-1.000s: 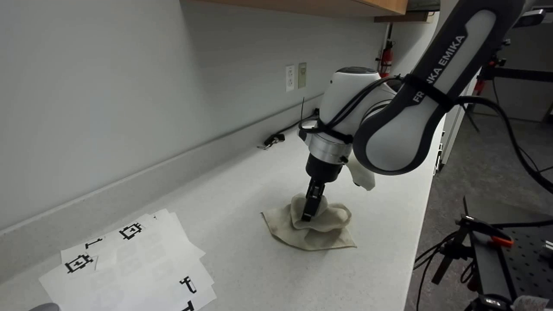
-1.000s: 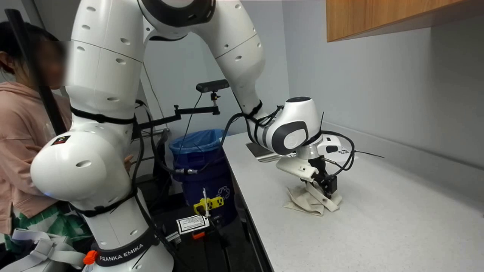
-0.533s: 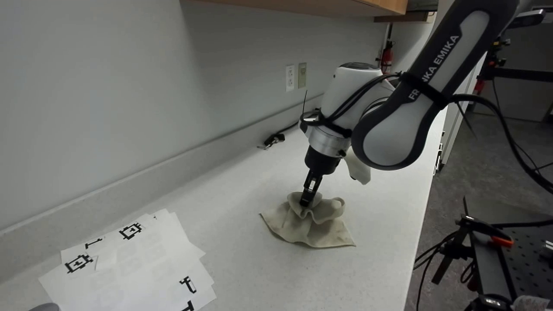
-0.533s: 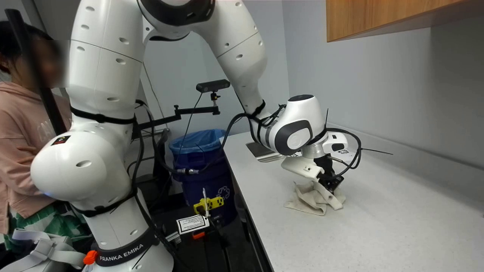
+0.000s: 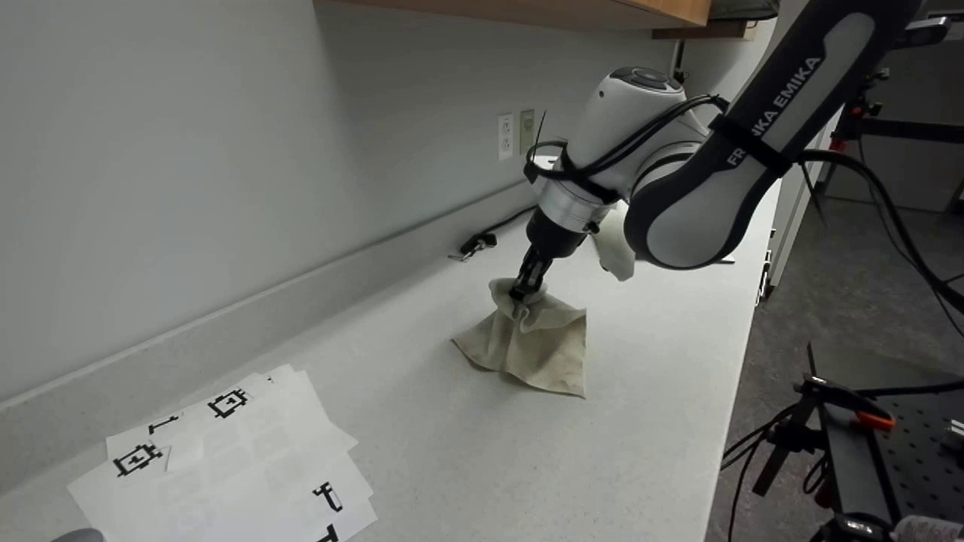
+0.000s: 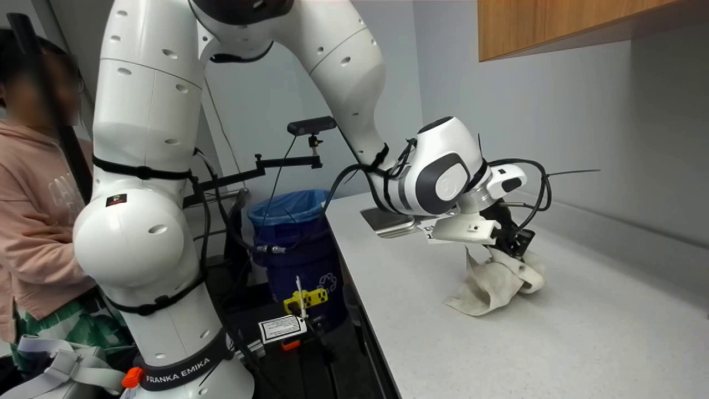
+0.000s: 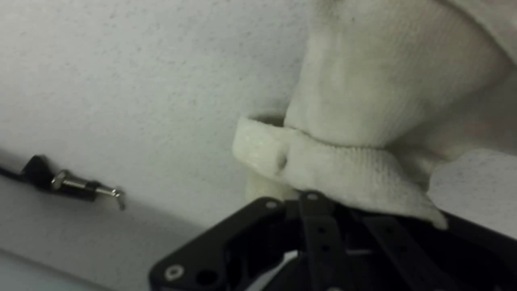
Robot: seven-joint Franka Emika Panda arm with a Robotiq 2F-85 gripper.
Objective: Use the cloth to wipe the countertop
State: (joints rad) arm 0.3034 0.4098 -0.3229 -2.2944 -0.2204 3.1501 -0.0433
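Observation:
The cloth point(image 5: 538, 350) is beige and bunched, and it hangs in folds from my gripper point(image 5: 522, 292). My jaws are shut on the upper middle of it. Its lower corners trail at or just above the white countertop point(image 5: 452, 459); exactly which parts touch cannot be told. In an exterior view the cloth point(image 6: 496, 285) droops below the tilted hand. Up close in the wrist view, the cloth point(image 7: 383, 76) fills the upper right, and a fold of it covers my fingertips.
Printed paper sheets point(image 5: 233, 467) lie along the wall side. A black cable plug point(image 5: 479, 244) rests by the backsplash point(image 5: 286, 309). A flat metallic object point(image 6: 390, 223) sits at the counter's far end. A wooden cupboard point(image 6: 576, 27) overhangs, and a person point(image 6: 39, 221) stands behind the arm.
The jaws have closed on the cloth. The hand has risen, tilted and moved toward the wall, pulling the cloth up and along, so its folds now hang.

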